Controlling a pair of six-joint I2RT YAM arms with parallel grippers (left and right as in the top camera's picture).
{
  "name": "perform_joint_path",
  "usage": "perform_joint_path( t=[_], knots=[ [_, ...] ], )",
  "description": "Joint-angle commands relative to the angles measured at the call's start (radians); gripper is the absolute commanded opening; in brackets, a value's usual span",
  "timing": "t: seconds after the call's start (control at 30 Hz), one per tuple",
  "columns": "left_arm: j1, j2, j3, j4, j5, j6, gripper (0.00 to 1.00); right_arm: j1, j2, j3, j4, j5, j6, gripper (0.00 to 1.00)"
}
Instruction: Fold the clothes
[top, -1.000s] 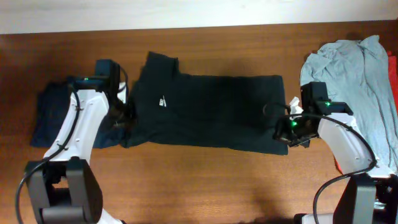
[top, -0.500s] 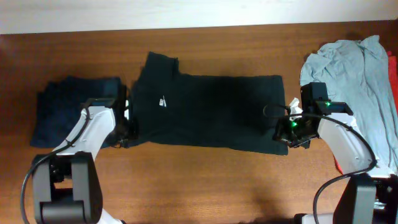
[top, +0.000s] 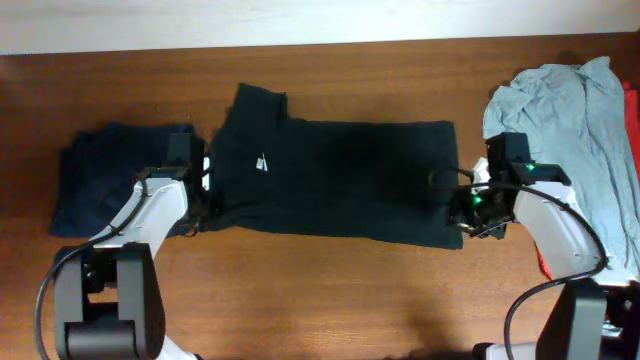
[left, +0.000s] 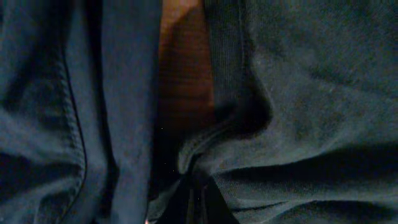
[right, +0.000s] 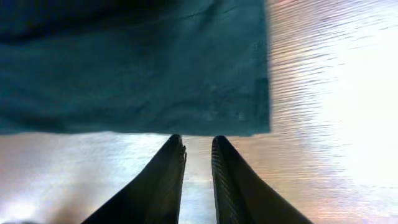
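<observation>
Left gripper (top: 207, 202) has slid nearer and pinches the left edge of the one black T-shirt (top: 340, 180) lying flat mid-table, while right gripper (right: 198, 142), fingers narrowly parted, stands at its near-right corner beside bare table (top: 330, 290).

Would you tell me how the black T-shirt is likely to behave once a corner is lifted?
Probably floppy: the black T-shirt lies flat, with soft puckers in the left wrist view. Unheld parts would probably sag and drag across the wooden table.
</observation>
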Motion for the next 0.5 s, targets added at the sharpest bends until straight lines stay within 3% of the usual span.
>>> perform_joint_path(
  t=[0.0, 0.23, 0.33, 0.47],
  knots=[
    [0.003, -0.007, -0.006, 0.013, -0.008, 0.010, 0.02, -0.055, -0.009, 0.005, -0.005, 0.042, 0.035, 0.21],
    [0.003, -0.007, -0.006, 0.012, -0.008, 0.009, 0.02, -0.108, -0.006, -0.040, -0.024, 0.036, 0.077, 0.30],
    [0.003, -0.007, -0.006, 0.012, -0.008, 0.009, 0.02, -0.102, 0.001, -0.077, 0.011, 0.012, 0.083, 0.43],
    [0.003, -0.007, -0.006, 0.009, -0.008, 0.009, 0.02, -0.103, 0.027, -0.137, 0.094, -0.039, 0.103, 0.52]
  ],
)
